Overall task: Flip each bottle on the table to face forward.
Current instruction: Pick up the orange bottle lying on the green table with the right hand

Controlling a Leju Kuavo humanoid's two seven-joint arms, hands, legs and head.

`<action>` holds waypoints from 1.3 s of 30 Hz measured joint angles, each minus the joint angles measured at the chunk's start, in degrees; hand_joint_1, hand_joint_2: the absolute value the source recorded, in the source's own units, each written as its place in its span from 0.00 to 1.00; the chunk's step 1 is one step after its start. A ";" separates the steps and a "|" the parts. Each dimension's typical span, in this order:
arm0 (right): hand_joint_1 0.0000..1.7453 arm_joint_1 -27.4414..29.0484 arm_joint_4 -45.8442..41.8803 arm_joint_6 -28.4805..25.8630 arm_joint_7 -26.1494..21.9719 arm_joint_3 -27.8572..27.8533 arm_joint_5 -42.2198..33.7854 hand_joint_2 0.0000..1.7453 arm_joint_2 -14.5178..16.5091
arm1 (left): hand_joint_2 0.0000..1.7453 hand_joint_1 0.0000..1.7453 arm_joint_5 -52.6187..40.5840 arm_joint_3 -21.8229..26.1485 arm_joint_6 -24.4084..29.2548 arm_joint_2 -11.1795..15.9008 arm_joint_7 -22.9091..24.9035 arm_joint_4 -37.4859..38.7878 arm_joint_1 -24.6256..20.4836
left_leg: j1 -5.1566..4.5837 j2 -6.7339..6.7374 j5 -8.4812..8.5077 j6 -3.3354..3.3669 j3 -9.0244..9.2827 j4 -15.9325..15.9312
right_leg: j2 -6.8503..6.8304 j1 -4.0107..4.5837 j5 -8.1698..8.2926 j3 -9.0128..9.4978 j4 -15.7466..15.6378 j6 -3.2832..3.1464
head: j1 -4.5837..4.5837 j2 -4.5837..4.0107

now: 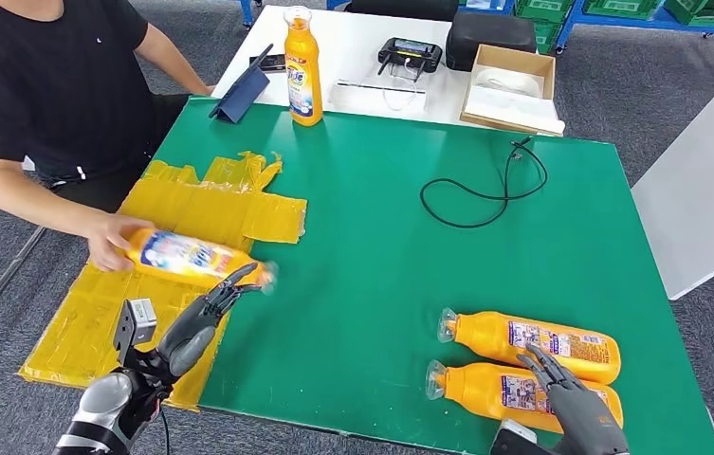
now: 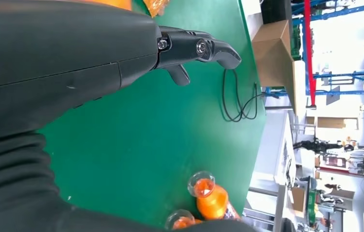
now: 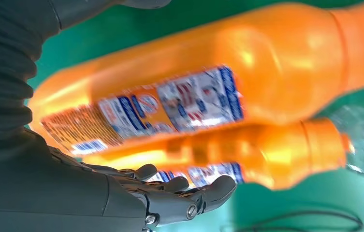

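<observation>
Right hand (image 1: 576,403) is getting cut off by the frame bottom in the head view; its fingers are lying spread over the near bottle (image 1: 514,391), and whether they are actually touching it is hard to tell. In the right wrist view the fingers (image 3: 189,191) are sitting extended beside the label, not wrapped round anything. The cap end of the person-held bottle (image 1: 192,258) is blurring out, and the left hand's fingertips are overlapping it there, contact unclear.

Green tabletop (image 1: 381,237) is carrying two orange bottles lying side by side at the near right, caps pointing left: the near one and the far bottle (image 1: 533,343), touching or almost so. A person's hand (image 1: 111,242) is gripping the base of a third bottle held over yellow sheeting (image 1: 192,209) at the left edge. A fourth, upright bottle (image 1: 302,71) is standing at the far edge. A black cable (image 1: 485,190) is looping on the green surface, well apart from the bottles. Cardboard box (image 1: 514,85) and tablet (image 1: 239,95) are sitting on the white table behind.

Left hand (image 1: 196,322) is reaching forward, fingers stretched toward the third bottle's cap, holding nothing.
</observation>
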 joint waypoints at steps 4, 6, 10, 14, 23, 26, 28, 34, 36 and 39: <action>0.00 0.81 0.15 0.08 0.13 -0.36 -0.11 1.00 -0.54 | 0.00 0.00 0.32 0.01 0.08 -0.16 0.10 0.01 -0.37 | -0.01 0.03 0.00 0.00 -0.01 0.00 | 0.02 0.00 0.01 -0.01 0.00 0.00 | 0.01 0.00; 0.00 1.04 0.20 0.08 0.16 -0.46 -0.12 1.00 -0.59 | 0.00 0.00 0.35 0.01 0.08 -0.20 0.13 0.01 -0.52 | -0.01 0.03 0.00 0.00 -0.01 0.00 | 0.02 0.00 0.01 -0.01 0.00 0.00 | 0.00 0.00; 0.00 1.61 0.22 0.08 0.70 -0.51 -0.55 1.00 -1.17 | 0.00 0.00 0.56 0.02 0.08 -0.22 0.48 0.02 -0.64 | -0.01 0.03 0.00 0.00 -0.01 0.00 | 0.02 0.00 0.00 -0.03 0.00 0.00 | -0.01 0.00; 0.00 3.29 0.14 -0.15 1.91 -0.55 -1.22 1.00 -3.00 | 0.00 0.00 1.42 0.05 0.05 -0.23 0.74 0.02 -0.81 | -0.01 0.02 -0.01 0.00 -0.02 0.00 | 0.01 0.00 0.00 -0.03 0.00 0.00 | -0.01 0.00; 0.00 5.42 0.13 -1.43 5.55 -0.71 0.98 1.00 -6.35 | 0.00 0.00 3.46 0.05 -0.26 -0.32 1.76 0.04 -1.72 | -0.02 0.03 -0.01 0.01 -0.02 0.00 | 0.02 -0.01 0.01 -0.02 -0.01 0.00 | -0.01 0.00; 0.00 5.28 0.45 -1.33 7.50 -0.61 4.45 1.00 -6.61 | 0.00 0.00 4.03 0.05 -0.25 -0.53 2.14 0.05 -1.79 | -0.02 0.03 -0.01 0.01 -0.02 0.00 | 0.02 -0.01 0.01 -0.02 -0.01 0.01 | -0.01 0.00; 0.00 5.06 0.82 -0.84 8.51 -0.46 6.39 1.00 -6.71 | 0.00 0.00 4.34 0.04 -0.25 -0.71 2.39 0.07 -1.88 | -0.01 0.03 -0.01 0.01 -0.02 0.00 | 0.02 0.00 0.01 -0.03 -0.01 0.01 | -0.01 0.00; 0.00 4.68 2.65 0.94 9.68 -0.16 8.59 1.00 -7.23 | 0.00 0.00 4.77 0.02 -0.28 -1.16 2.95 0.76 -3.03 | -0.01 0.02 -0.01 0.01 -0.02 0.00 | 0.01 0.00 0.01 -0.02 -0.01 0.01 | 0.00 0.00; 0.00 4.67 3.16 0.97 9.82 -0.16 8.70 1.00 -7.26 | 0.00 0.00 4.88 0.01 -0.29 -1.23 2.98 1.05 -3.36 | -0.01 0.04 -0.01 0.01 -0.02 0.00 | 0.02 0.00 0.01 -0.02 -0.01 0.01 | 0.00 0.00; 0.73 4.55 3.69 1.47 10.44 -0.15 8.49 1.00 -7.28 | 0.00 0.00 5.45 -0.02 -0.33 -1.33 3.27 1.42 -3.79 | -0.01 0.04 -0.01 0.01 -0.01 0.01 | 0.02 -0.01 0.01 -0.06 -0.01 0.01 | 0.00 0.00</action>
